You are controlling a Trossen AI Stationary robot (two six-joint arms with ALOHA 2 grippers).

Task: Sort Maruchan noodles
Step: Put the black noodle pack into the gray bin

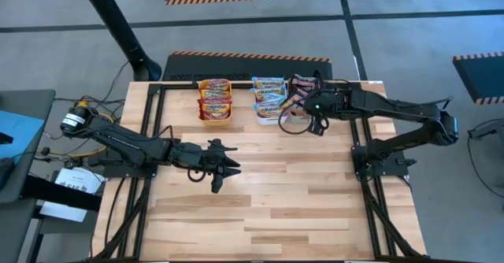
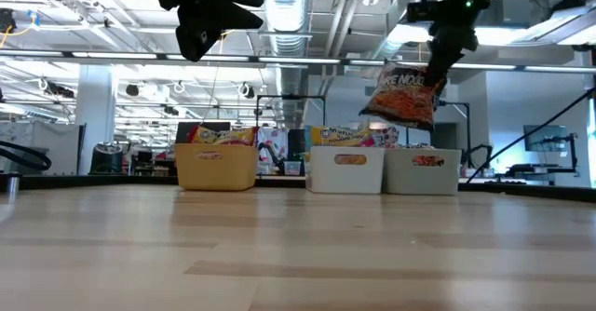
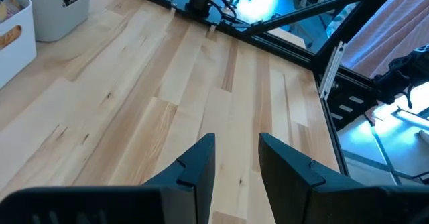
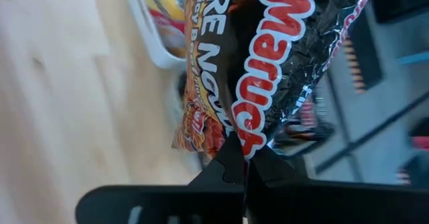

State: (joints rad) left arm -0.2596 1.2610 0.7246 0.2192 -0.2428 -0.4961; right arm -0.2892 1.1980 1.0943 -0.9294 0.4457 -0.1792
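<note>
A dark maroon Maruchan noodle packet (image 2: 402, 92) hangs in the air above the grey bin (image 2: 422, 171), with my right gripper (image 2: 445, 43) shut on it. Orange-yellow packets fill the orange bin (image 1: 214, 107). Light blue packets lie in the white bin (image 1: 268, 101), and dark ones lie in the grey bin (image 1: 300, 86). My left gripper (image 1: 224, 168) hovers above the table's middle, open, with nothing between its fingers (image 3: 201, 170). My right gripper pinches the packet's crimped edge (image 4: 247, 150) between its two fingers. The fingers come slanting down from above. The packet hangs tilted below them, lifted clear of the bins and the table, its "Maruchan" print (image 4: 265, 63) facing the wrist camera.
The three bins stand in a row along the table's far edge. Bare wooden tabletop (image 1: 276, 208) stretches from them to the near edge. Black frame rails (image 1: 370, 200) run along both sides of the table.
</note>
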